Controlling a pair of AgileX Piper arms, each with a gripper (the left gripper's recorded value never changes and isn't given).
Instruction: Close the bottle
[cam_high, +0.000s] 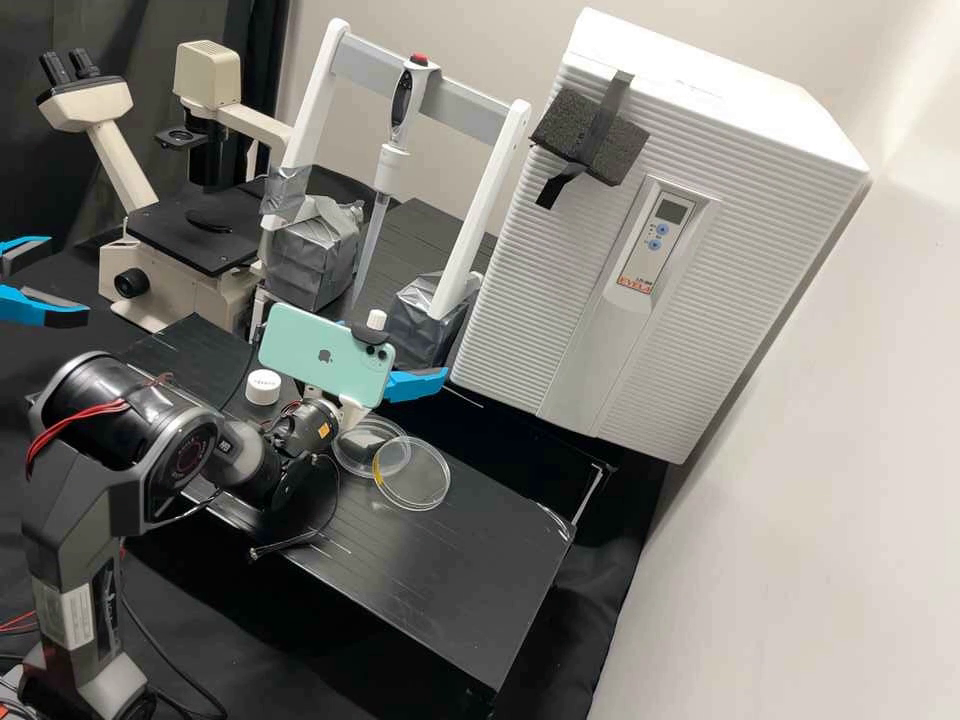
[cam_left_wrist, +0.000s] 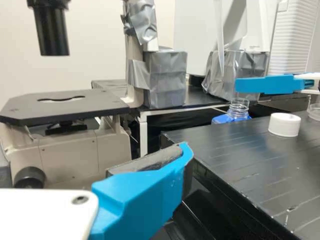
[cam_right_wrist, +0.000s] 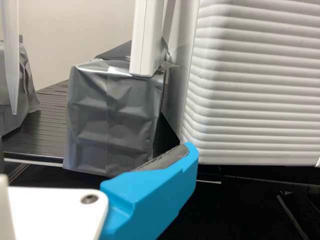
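Note:
A clear bottle (cam_left_wrist: 238, 111) with a blue label stands uncapped just beyond the far edge of the raised black platform (cam_left_wrist: 250, 160). Its white cap (cam_high: 263, 386) (cam_left_wrist: 284, 124) lies on that platform, a short way from the bottle. My right gripper is open; one blue finger (cam_high: 415, 383) (cam_left_wrist: 270, 84) hangs level just above the bottle's neck, and the same finger (cam_right_wrist: 150, 190) faces a taped grey block. My left gripper (cam_high: 60, 278) is open and empty at the bench's far left, well away from bottle and cap. In the high view a mint-green phone (cam_high: 325, 355) on the right arm hides the bottle.
Two clear petri dishes (cam_high: 395, 462) lie on the platform near the right arm. A microscope (cam_high: 170, 230) stands at the back left. A white pipette stand (cam_high: 420, 95) with taped grey feet (cam_right_wrist: 112, 125) holds a pipette (cam_high: 385, 190). A big white ribbed appliance (cam_high: 650, 230) blocks the right side.

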